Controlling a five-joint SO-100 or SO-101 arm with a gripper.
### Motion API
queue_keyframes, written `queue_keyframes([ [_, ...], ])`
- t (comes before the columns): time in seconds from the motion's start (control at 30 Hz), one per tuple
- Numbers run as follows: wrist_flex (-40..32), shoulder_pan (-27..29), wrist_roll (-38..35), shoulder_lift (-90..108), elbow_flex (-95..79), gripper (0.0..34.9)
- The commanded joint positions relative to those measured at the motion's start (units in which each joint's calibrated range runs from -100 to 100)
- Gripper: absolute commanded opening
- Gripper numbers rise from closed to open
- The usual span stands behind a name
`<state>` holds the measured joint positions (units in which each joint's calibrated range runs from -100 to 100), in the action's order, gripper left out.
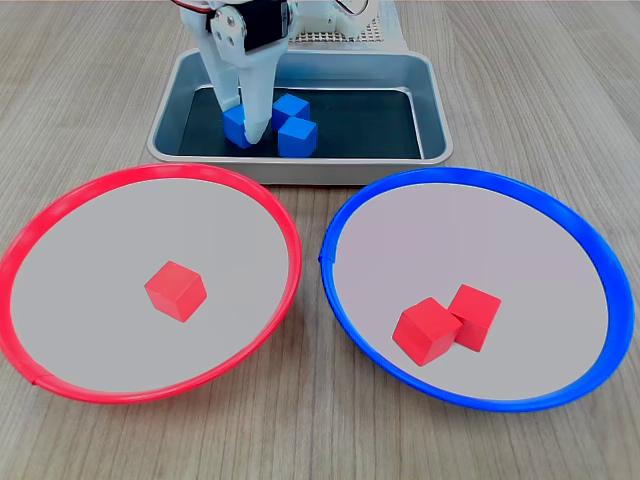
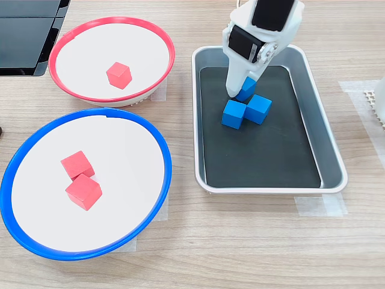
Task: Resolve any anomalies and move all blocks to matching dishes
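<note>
The first exterior view shows the wooden table (image 1: pixel 560 90) carrying two wide dishes at the near side: the red-rimmed dish (image 1: pixel 285 235) on the first exterior view's left and the blue-rimmed dish (image 1: pixel 590 260) on its right. Behind them, at the far side, sits the silver tray (image 1: pixel 425 100) with its black floor.

One red block (image 1: pixel 176 290) lies alone in the red-rimmed dish, correctly sorted. Two red blocks (image 1: pixel 447 322) rest touching each other in the blue-rimmed dish, which looks like the anomaly to fix.

Three blue blocks (image 1: pixel 296 135) cluster in the tray, touching one another. The gripper (image 1: pixel 252 130) reaches down among them, its white fingers (image 2: pixel 234 84) straddling the far blue block (image 2: pixel 246 89), probably to lift it toward the blue-rimmed dish. Whether the jaws are clenched on it or merely set around it, I cannot tell.
</note>
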<state>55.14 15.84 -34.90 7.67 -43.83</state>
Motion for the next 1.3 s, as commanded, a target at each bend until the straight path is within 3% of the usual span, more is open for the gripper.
queue_keyframes([
  [0.0, 2.9, -2.2, 1.4, 1.1, 5.5, 0.1],
  [0.13, 13.5, -7.7, 7.0, 0.0, 23.1, 0.1],
  [0.23, 15.3, -13.3, 12.3, -3.2, 36.7, 0.1],
  [0.37, 8.6, -20.4, 17.7, -10.4, 46.9, 0.1],
  [0.6, -1.0, -28.5, 18.0, -20.3, 47.6, 0.1],
  [0.77, -4.1, -30.1, 16.8, -24.9, 46.1, 0.8],
  [0.9, -4.7, -30.2, 16.0, -28.4, 46.3, 5.4],
  [0.97, -4.7, -30.2, 15.4, -30.3, 46.9, 10.0],
  [1.07, -3.9, -29.9, 15.3, -31.2, 48.2, 13.7],
  [1.27, -2.2, -29.3, 18.1, -29.9, 53.4, 13.8],
])
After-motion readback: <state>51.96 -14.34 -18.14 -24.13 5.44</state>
